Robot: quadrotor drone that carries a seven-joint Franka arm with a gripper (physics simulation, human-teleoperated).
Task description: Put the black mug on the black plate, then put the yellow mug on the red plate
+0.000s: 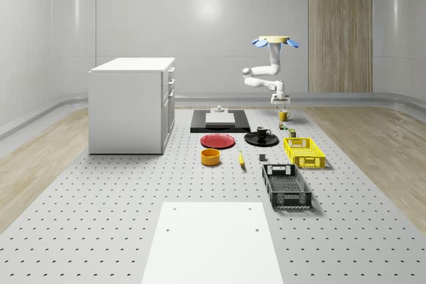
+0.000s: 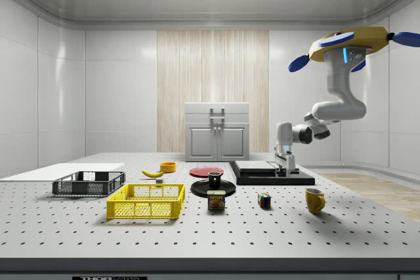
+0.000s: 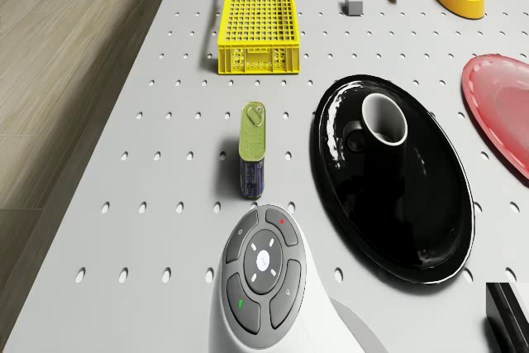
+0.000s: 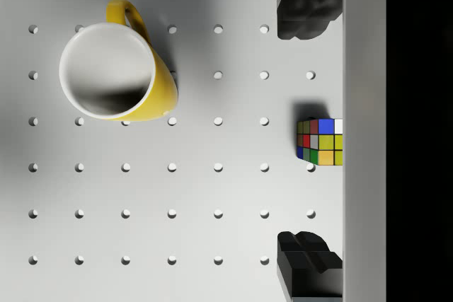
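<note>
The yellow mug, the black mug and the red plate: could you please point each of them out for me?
yellow mug [image 4: 113,76], wrist view, on the white inside of the cup.
black mug [image 3: 385,119], drone view, on its open mouth; it stands on the black plate.
red plate [image 1: 217,141], whole-scene view, on its flat middle.

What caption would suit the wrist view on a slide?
Open gripper hangs above the perforated table, off to one side of the upright yellow mug, with a colour cube between the fingertips.

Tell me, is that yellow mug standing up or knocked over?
Upright. The yellow mug shows its round open mouth to the wrist view, and the side view shows it standing on the table, handle sideways.
</note>
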